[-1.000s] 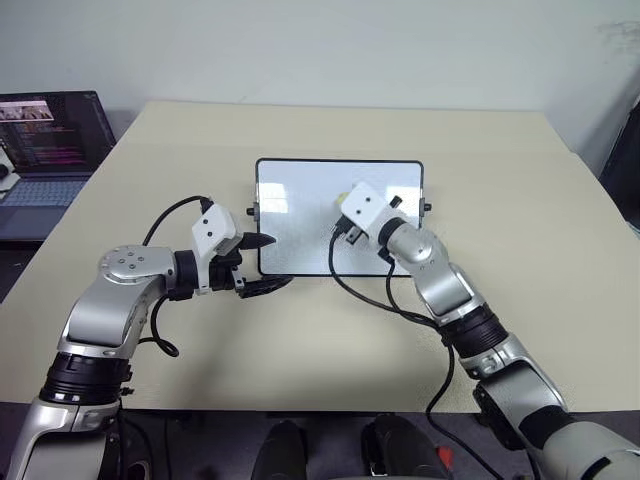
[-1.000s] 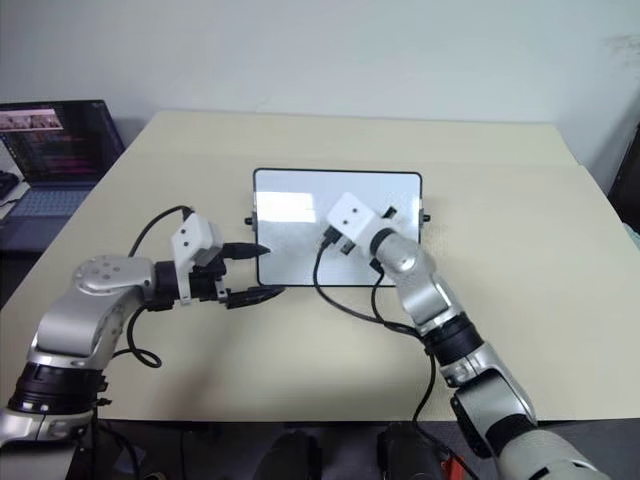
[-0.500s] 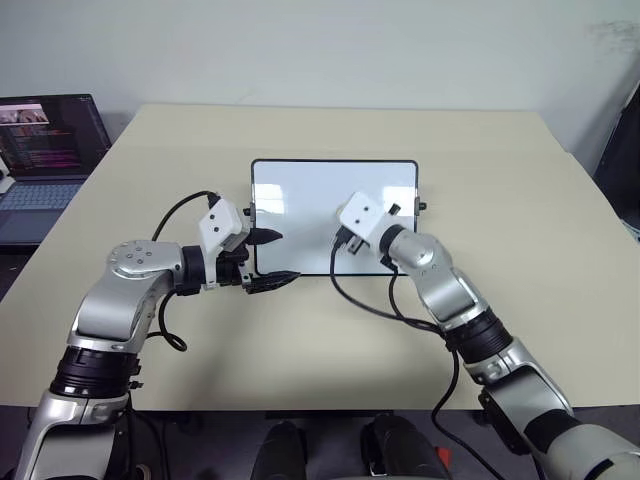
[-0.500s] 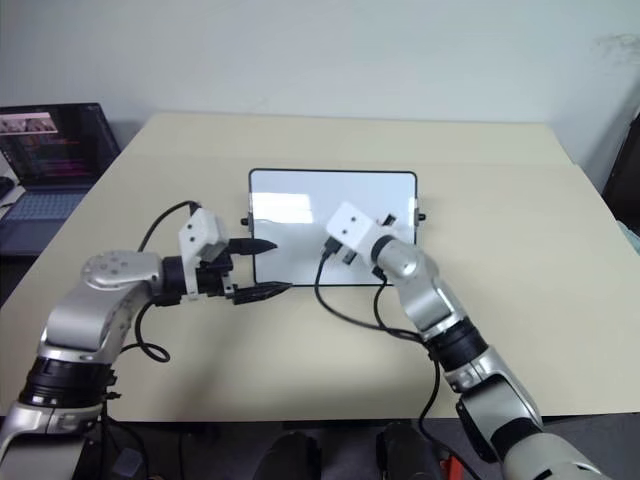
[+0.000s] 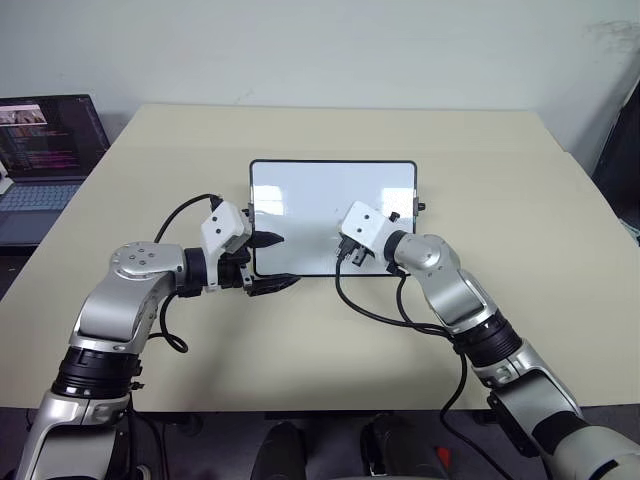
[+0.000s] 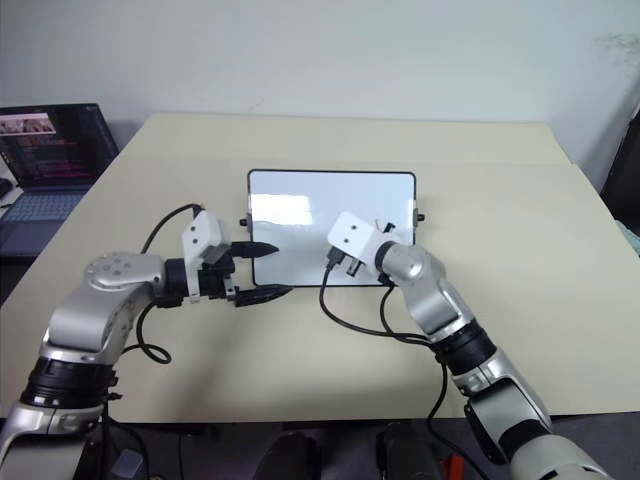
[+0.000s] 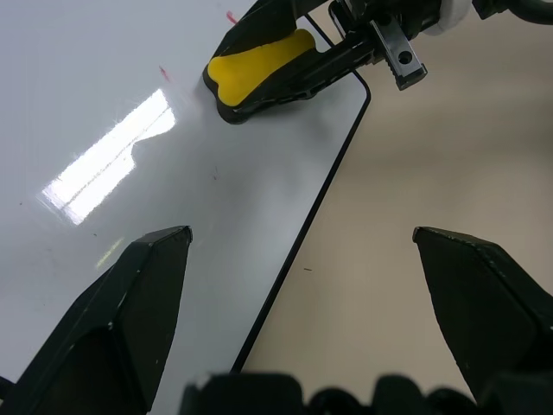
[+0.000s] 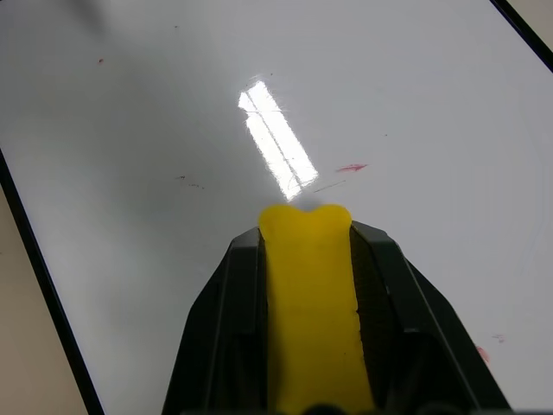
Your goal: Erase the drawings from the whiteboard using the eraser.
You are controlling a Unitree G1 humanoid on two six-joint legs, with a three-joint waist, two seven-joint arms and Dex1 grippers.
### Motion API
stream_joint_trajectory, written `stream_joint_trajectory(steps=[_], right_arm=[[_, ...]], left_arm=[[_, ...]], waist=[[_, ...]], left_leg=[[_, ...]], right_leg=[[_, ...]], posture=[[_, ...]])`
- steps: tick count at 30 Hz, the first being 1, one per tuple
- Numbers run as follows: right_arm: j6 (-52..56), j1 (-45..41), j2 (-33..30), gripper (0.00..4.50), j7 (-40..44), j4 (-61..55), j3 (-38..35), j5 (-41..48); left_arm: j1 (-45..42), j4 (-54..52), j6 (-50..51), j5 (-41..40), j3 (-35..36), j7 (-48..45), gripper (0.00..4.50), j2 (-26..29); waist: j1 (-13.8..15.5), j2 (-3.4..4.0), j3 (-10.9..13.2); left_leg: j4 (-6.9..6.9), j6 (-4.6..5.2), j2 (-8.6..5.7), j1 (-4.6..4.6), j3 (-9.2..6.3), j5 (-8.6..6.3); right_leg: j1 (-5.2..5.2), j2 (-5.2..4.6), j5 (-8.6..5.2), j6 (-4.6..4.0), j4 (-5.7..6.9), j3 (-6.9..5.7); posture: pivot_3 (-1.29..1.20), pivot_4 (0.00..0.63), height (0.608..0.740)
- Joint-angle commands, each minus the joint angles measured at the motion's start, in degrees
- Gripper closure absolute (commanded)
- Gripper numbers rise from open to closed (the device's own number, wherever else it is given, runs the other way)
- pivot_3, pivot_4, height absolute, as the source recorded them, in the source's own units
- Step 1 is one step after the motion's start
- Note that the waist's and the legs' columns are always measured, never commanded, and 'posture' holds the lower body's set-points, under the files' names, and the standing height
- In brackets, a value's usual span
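Note:
The whiteboard point(image 5: 300, 190) lies flat at the table's middle. My right gripper point(image 8: 307, 235) is shut on the yellow eraser point(image 8: 309, 294). It presses the eraser point(image 7: 257, 62) onto the board's near part, right of centre. Of the drawings, faint red traces point(image 8: 352, 168) show just past the eraser's tip, with small specks point(image 7: 231, 15) elsewhere on the white surface. My left gripper point(image 5: 270, 262) stands open over the board's near left corner; one finger point(image 5: 265, 238) is above the board, the other is above the table, and nothing is between them.
An open laptop point(image 5: 45, 150) sits beyond the table's far left corner. The beige table point(image 5: 500, 170) stretches wide around the board. Black cables point(image 5: 370, 305) loop from both wrists over the table near the board's front edge.
My right gripper has drawn the eraser a little toward the board's near edge and swung its wrist leftward. The left gripper has stayed in place. The camera view has shifted slightly.

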Motion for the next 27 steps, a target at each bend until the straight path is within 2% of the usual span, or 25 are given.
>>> stream_joint_trajectory(steps=[1, 3, 6, 14, 21, 27], right_arm=[[-3.83, -3.30, 1.81, 3.51, -8.07, 4.88, -3.70, -1.32], [-5.83, -4.93, 3.23, 3.51, -10.36, 6.41, -4.52, -0.80], [-6.31, -6.05, 4.23, 3.51, -9.59, 8.05, -3.61, -0.36], [-0.04, -1.95, 1.75, 3.51, 0.53, 5.99, 0.72, -0.29], [-1.46, -4.77, 1.72, 3.51, -4.68, 6.94, -4.08, -0.61], [0.68, -2.35, 0.76, 3.51, -0.98, 5.04, -1.61, -0.49]], left_arm=[[-0.15, -1.52, 0.10, -0.99, 1.54, -0.02, 0.00, 0.94], [0.17, -1.67, 0.13, -1.05, 1.63, -0.06, 0.00, 1.02], [0.46, -1.93, 0.41, -1.13, 1.77, 0.11, 0.00, 1.04], [0.71, -2.58, 0.99, -1.42, 2.13, 0.32, 0.00, 1.29], [0.29, -2.26, 0.80, -1.41, 1.49, -0.21, 0.00, 1.01], [-0.33, -1.73, 0.49, -1.16, 1.02, -0.36, 0.00, 0.32]], waist=[[-0.07, 0.01, 0.01], [-0.05, 0.03, 0.03], [0.05, 0.04, 0.03], [0.11, 0.03, 0.02], [0.12, 0.04, 0.03], [0.34, 0.03, 0.02]], left_leg=[[0.00, 0.00, 0.00, 0.01, 0.00, 0.00], [0.00, -0.01, 0.01, -0.01, 0.01, 0.01], [-0.02, 0.00, 0.03, -0.12, 0.02, 0.00], [-0.08, 0.00, 0.06, -0.16, -0.04, -0.02], [-0.03, 0.00, 0.04, -0.11, -0.02, -0.01], [-0.01, 0.00, 0.04, -0.14, -0.01, 0.00]], right_leg=[[0.00, 0.03, 0.01, -0.01, 0.00, 0.01], [-0.02, 0.10, 0.03, -0.04, 0.00, 0.01], [-0.08, 0.12, 0.02, -0.04, -0.04, -0.02], [-0.09, 0.11, 0.11, -0.22, -0.14, -0.04], [-0.06, 0.11, 0.03, -0.06, -0.06, -0.07], [-0.04, 0.11, 0.03, -0.06, -0.10, -0.07]], posture=[[0.00, 0.150, 0.740], [0.00, 0.150, 0.740], [0.00, 0.150, 0.740], [0.00, 0.150, 0.740], [0.00, 0.150, 0.740], [0.00, 0.150, 0.740]])
